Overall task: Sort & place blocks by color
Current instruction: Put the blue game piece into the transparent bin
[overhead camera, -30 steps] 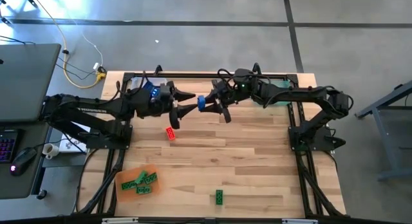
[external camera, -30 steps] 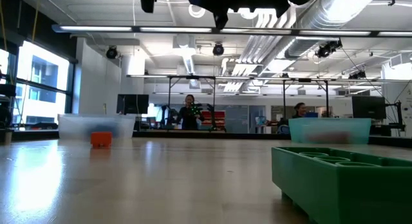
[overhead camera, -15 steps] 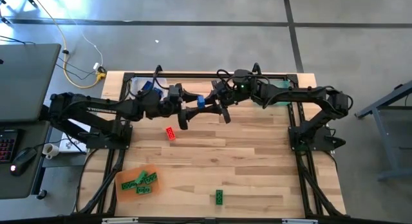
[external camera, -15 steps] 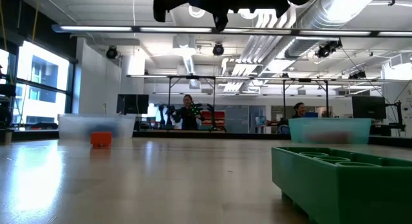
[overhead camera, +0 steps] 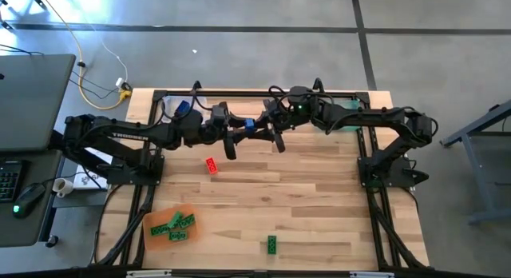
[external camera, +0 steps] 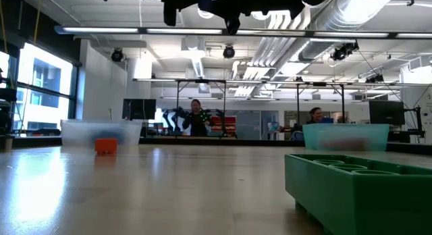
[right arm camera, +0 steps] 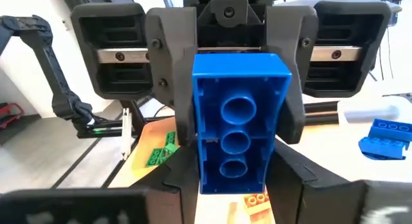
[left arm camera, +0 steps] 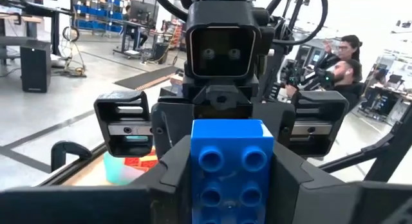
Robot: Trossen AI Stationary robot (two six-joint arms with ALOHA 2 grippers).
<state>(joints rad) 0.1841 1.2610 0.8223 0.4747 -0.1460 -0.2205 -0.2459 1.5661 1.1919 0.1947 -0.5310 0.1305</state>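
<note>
Overhead: your left end effector (overhead camera: 236, 135) and right end effector (overhead camera: 263, 130) meet above the desk (overhead camera: 319, 198) | wrist views: both clamp the blue block (left arm camera: 232, 163) | low view: block hidden.

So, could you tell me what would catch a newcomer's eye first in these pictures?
Most striking is the blue block, held in mid-air above the table's far middle between the left gripper and the right gripper, both sets of fingers on it. Below lie a red block on bare wood and green blocks on the orange tray at the near left.
</note>
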